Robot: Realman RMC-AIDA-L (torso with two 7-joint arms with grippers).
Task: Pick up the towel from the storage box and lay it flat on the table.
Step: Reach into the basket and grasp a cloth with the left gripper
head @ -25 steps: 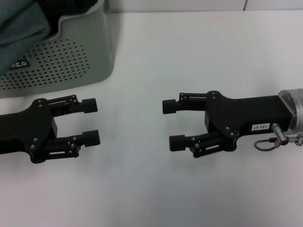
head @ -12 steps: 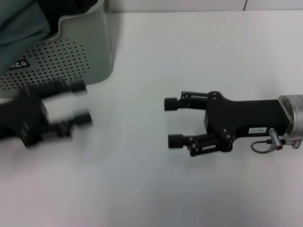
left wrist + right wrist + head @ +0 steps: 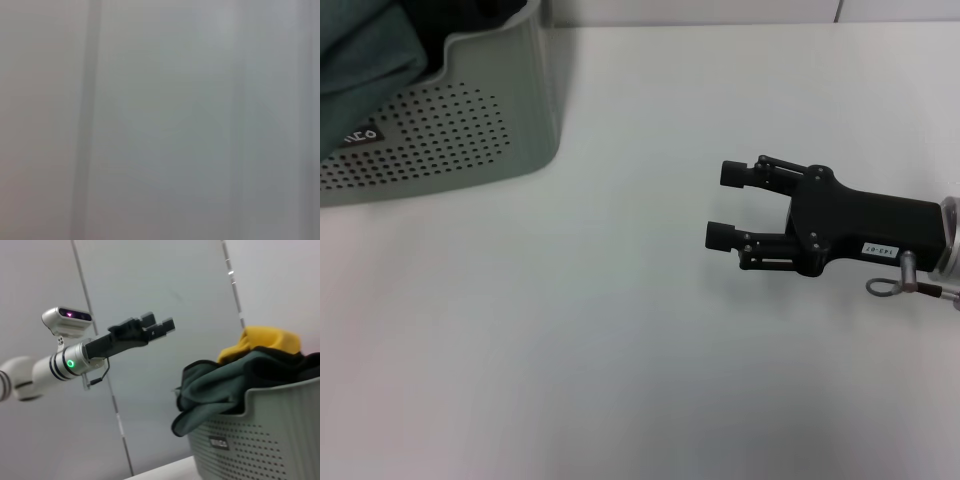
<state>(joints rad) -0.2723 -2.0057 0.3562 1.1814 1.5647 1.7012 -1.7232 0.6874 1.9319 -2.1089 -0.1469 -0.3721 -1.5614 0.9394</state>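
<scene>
The storage box (image 3: 470, 130) stands at the table's far left corner, with the dark green towel (image 3: 365, 50) bundled inside. In the right wrist view the towel (image 3: 215, 385) bulges over the box rim (image 3: 260, 440), with its yellow side (image 3: 270, 340) on top. My right gripper (image 3: 723, 204) is open and empty, low over the white table (image 3: 620, 350), well to the right of the box. My left gripper is out of the head view. The right wrist view shows it (image 3: 157, 325) raised in the air beside and above the box, fingers apart and empty.
A black label (image 3: 355, 133) sits on the box's perforated wall. The left wrist view shows only a blurred grey surface (image 3: 160, 120). A wall with panel seams (image 3: 100, 370) stands behind the raised left arm.
My left arm has swung left and up out of the head view. My right gripper has shifted right and a little farther back, still open.
</scene>
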